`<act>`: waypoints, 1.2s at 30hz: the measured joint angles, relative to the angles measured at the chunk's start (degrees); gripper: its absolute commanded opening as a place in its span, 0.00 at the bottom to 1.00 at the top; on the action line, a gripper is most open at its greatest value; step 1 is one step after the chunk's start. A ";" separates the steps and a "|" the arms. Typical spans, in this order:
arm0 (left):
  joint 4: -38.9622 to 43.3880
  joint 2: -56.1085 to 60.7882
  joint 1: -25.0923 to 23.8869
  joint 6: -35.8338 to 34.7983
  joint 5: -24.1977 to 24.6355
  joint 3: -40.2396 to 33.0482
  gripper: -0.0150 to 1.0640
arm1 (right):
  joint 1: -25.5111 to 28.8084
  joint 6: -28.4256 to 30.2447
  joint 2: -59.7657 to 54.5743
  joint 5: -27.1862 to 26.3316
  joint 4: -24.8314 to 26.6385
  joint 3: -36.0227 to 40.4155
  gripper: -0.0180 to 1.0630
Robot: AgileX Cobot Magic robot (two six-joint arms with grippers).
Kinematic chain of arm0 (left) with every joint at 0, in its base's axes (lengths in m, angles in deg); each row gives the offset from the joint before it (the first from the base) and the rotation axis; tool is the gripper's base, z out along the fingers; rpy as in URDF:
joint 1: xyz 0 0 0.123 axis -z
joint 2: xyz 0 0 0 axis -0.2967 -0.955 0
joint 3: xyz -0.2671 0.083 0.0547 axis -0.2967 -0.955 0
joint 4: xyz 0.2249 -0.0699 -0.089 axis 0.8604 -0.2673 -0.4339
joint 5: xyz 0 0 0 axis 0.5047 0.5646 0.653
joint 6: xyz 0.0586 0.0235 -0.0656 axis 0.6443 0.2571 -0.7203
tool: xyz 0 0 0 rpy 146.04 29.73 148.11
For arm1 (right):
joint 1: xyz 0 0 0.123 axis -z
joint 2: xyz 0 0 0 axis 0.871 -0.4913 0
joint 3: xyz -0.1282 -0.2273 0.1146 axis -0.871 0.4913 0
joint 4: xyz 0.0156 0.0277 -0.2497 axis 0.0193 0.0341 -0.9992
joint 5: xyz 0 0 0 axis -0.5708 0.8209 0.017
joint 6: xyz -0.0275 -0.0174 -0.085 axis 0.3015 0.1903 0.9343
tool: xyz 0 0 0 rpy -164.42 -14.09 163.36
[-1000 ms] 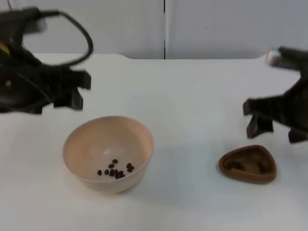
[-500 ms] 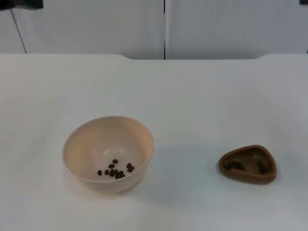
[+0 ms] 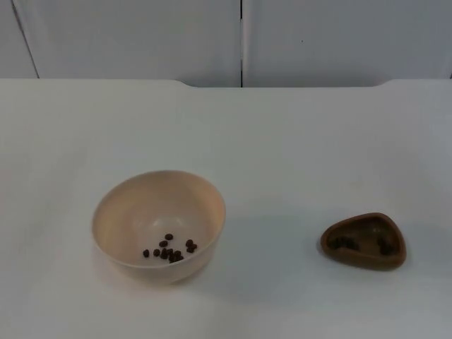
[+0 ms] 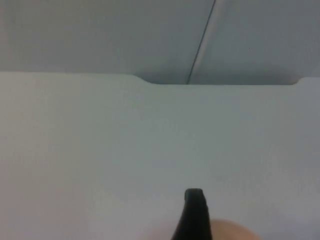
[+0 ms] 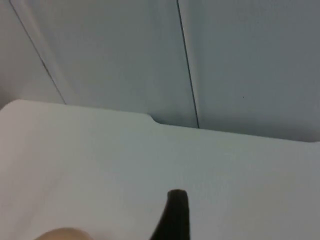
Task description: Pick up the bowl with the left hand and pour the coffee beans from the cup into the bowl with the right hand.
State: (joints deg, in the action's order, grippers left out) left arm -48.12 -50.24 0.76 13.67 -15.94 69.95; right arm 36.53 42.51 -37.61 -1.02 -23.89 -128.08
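Two black fingertips are what I can make out of the robot right now: the left gripper (image 4: 194,215) shows one finger in its own wrist view, above bare white table (image 4: 100,140) with a pale curved edge just beside it, and the right gripper (image 5: 174,215) shows one finger in its wrist view, again over bare table. Whether either pair of jaws is spread or pressed together, I cannot tell. Both wrist views look toward the grey partition wall (image 5: 240,60) with its dark seam.

From the top view I see the things themselves. One beige bowl (image 3: 159,224) stands upright toward the left of the table, with roughly ten coffee beans (image 3: 169,248) scattered on its bottom. One brown cup (image 3: 364,240), low and rounded-triangular, sits well apart to the right, a few dark beans inside it.

A second ago both arms hung over the table's upper corners; they have since gone from the top view, while bowl and cup have not moved.
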 measured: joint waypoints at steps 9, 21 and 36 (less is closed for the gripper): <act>0.97 6.03 0.00 0.98 1.35 0.00 0.61 | 0.00 3.77 4.29 5.05 0.00 0.00 0.67; 1.05 16.80 0.00 2.50 9.37 0.00 0.61 | 0.00 8.91 12.80 9.94 -0.10 4.28 0.67; 1.05 29.47 0.00 9.09 23.25 0.00 0.61 | 0.00 11.27 26.41 12.10 -0.10 11.32 0.67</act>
State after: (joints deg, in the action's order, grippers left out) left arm -47.07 -20.78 0.76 22.76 7.31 69.95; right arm 36.53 53.77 -11.20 11.08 -23.99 -116.76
